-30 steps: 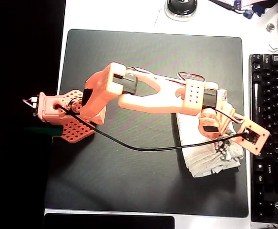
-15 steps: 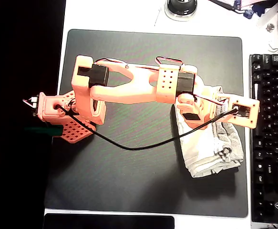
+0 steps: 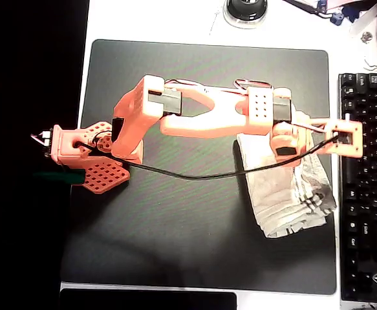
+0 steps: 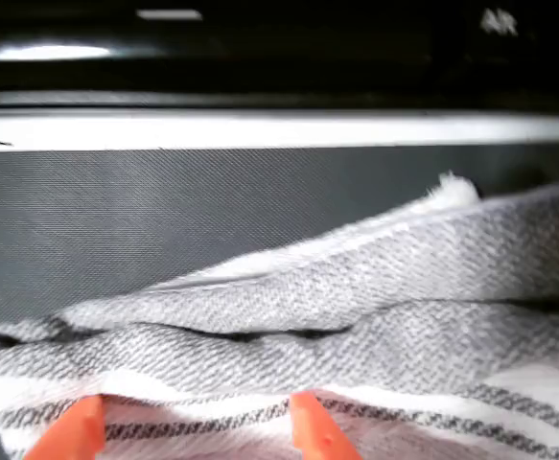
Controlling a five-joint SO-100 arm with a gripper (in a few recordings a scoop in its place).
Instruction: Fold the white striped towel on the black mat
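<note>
The fold looks partly made: the towel [image 3: 291, 197] lies doubled over in loose layers near the right edge of the black mat [image 3: 175, 245] in the overhead view, close to the keyboard [image 3: 366, 194]. In the wrist view the gripper [image 4: 195, 422] has its two orange fingers [image 4: 310, 426] set apart, a striped hem lying between and just under the tips, with nothing visibly pinched. Just beyond the fingers the towel [image 4: 356, 287] rises in rumpled folds, with bare mat [image 4: 164, 211] farther out. The next move likely calls for closing on that hem and carrying it across, or pressing the layers flat. The cloth is white and grey woven fabric, grey-striped near the edge, fringed, uneven.
</note>
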